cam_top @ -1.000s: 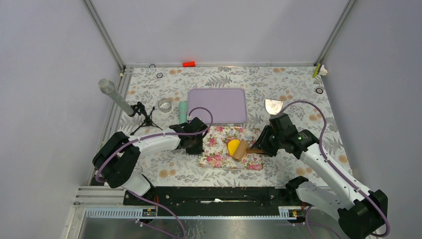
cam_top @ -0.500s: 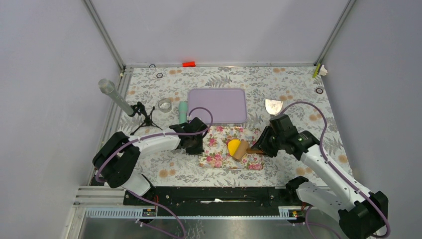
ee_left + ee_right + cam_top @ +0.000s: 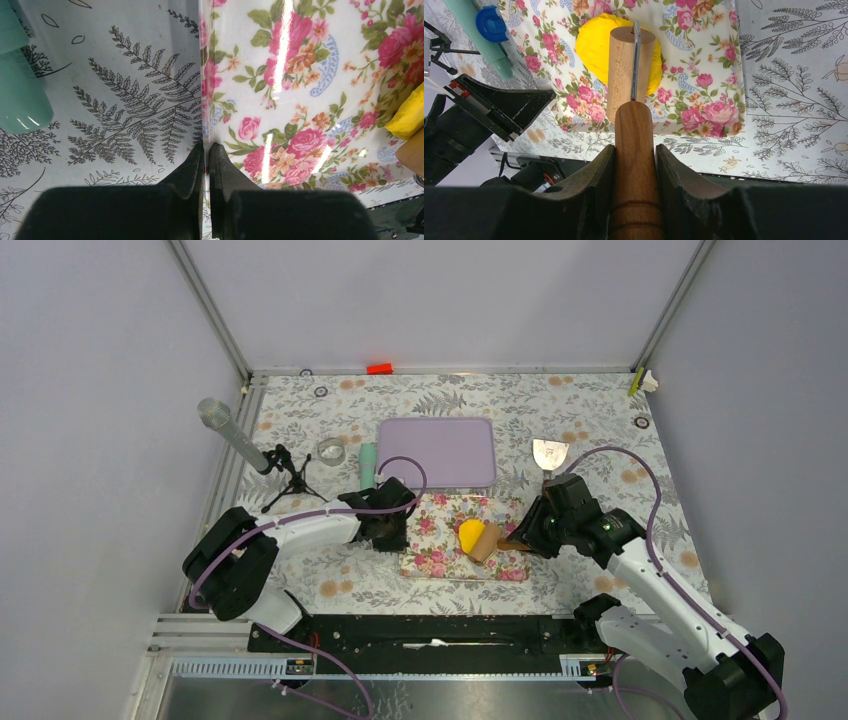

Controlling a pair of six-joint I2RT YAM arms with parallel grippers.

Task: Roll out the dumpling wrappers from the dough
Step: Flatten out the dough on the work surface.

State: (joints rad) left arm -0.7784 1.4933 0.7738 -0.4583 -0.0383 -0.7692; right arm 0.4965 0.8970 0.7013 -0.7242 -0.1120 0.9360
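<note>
A lump of yellow dough (image 3: pixel 467 533) (image 3: pixel 594 42) lies on the floral mat (image 3: pixel 440 550) (image 3: pixel 704 75), seen again at the right edge of the left wrist view (image 3: pixel 411 112). The barrel of a wooden roller (image 3: pixel 630 65) (image 3: pixel 486 541) rests on the dough. My right gripper (image 3: pixel 634 150) (image 3: pixel 520 538) is shut on the roller's handle. The left gripper (image 3: pixel 206 146) (image 3: pixel 392 530) is shut on the mat's left edge (image 3: pixel 250 75). No dumpling wrappers are in view.
A teal tube (image 3: pixel 368 465) (image 3: pixel 20 90) lies left of the mat. Behind it sit a purple tray (image 3: pixel 437 451), a metal scraper (image 3: pixel 549 453) and a clear ring (image 3: pixel 331 451). A microphone on a tripod (image 3: pixel 240 443) stands at the left.
My right arm has shifted slightly to the right. The roller, the dough and the left gripper stay where they were.
</note>
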